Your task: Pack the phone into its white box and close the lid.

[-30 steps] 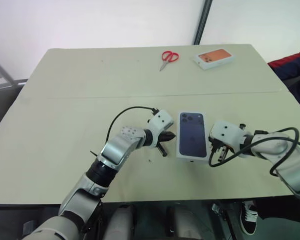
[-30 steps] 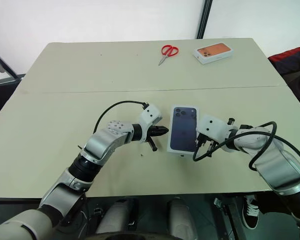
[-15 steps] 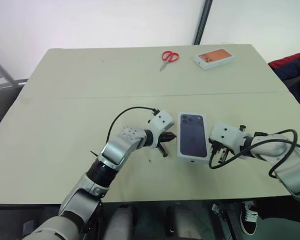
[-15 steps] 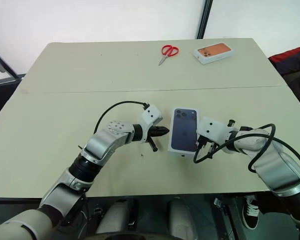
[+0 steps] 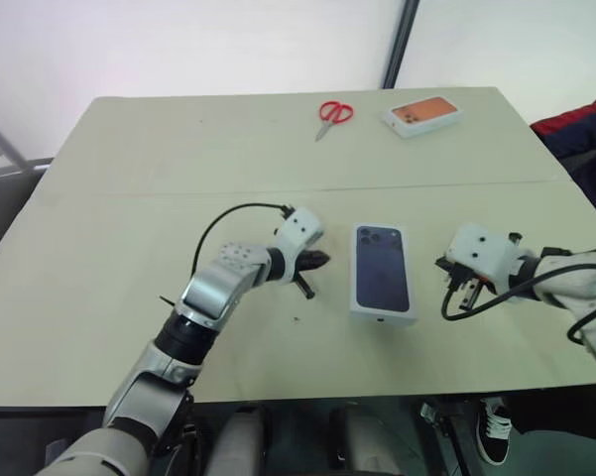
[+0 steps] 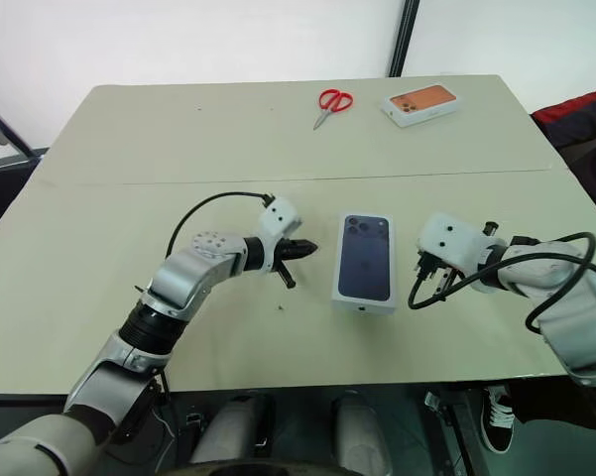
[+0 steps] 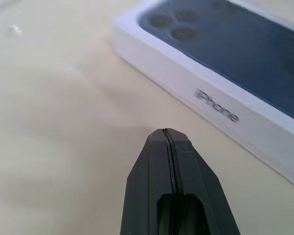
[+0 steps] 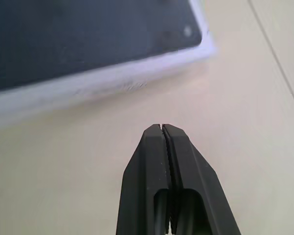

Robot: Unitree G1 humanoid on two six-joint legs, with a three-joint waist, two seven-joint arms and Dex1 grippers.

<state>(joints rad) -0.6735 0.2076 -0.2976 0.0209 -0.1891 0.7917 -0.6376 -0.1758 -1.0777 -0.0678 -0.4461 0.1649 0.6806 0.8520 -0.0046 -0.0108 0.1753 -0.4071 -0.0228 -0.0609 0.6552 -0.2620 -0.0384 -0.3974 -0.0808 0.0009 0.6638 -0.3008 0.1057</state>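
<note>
The white box (image 5: 384, 313) lies closed in the middle of the table near its front edge. Its lid (image 5: 382, 270) is seated flat and bears a dark navy phone picture; the side wall (image 7: 220, 111) reads "iPhone". The phone itself is hidden. My left gripper (image 5: 322, 260) hovers to the box's left, shut and empty, pointing at it across a gap. My right gripper (image 6: 423, 281) hangs to the box's right, shut and empty, clear of the box. In the wrist views, the left fingers (image 7: 159, 161) and the right fingers (image 8: 154, 156) are pressed together.
Red scissors (image 5: 335, 112) and a white box printed with an orange phone (image 5: 421, 114) lie at the table's far side. A seam (image 5: 178, 190) crosses the tabletop. Dark and red cloth (image 5: 587, 127) sits past the right edge.
Both grippers have drawn away from the box: the left one to the left, the right one to the right and a little up. The box has stayed put.
</note>
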